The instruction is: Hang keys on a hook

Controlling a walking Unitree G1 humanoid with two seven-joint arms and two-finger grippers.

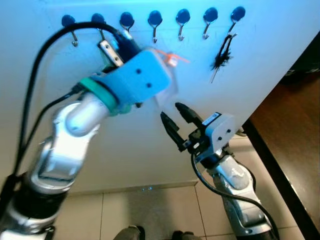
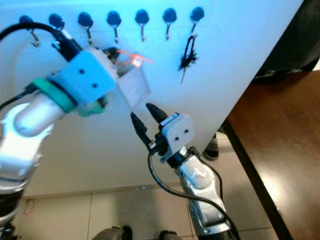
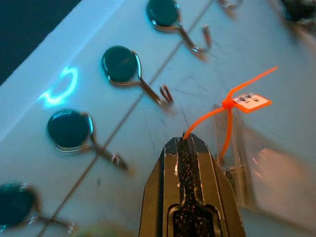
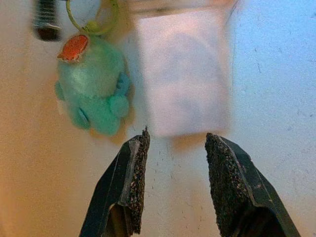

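The left gripper (image 3: 190,148) is raised to the row of wall hooks (image 1: 154,22) on the white wall (image 1: 270,65), and its fingers are pressed together on an orange zip tie (image 3: 228,106). From this tie a clear plastic pouch (image 1: 167,90) and a small label (image 3: 252,100) are hung; the keys themselves cannot be made out, but a green plush keychain (image 4: 94,94) on a ring is seen beside the pouch. The bundle is held just below the hooks, near the middle of the row.

The right gripper (image 1: 175,120) is held below the pouch with its fingers apart, not touching it.

The long axis of the bundle is judged to run downward from the tie, with the pouch tilted a little to the robot's right. The loop of the tie points to the right, along the row of hooks.

A risk is seen here: the loop is thin and the hook tip is small, so the loop could be slid past the tip. If the gripper is then released, the bundle would fall to the tiled floor (image 1: 150,210). The far right hook (image 1: 235,17) is already occupied by a dark tassel (image 1: 222,55).
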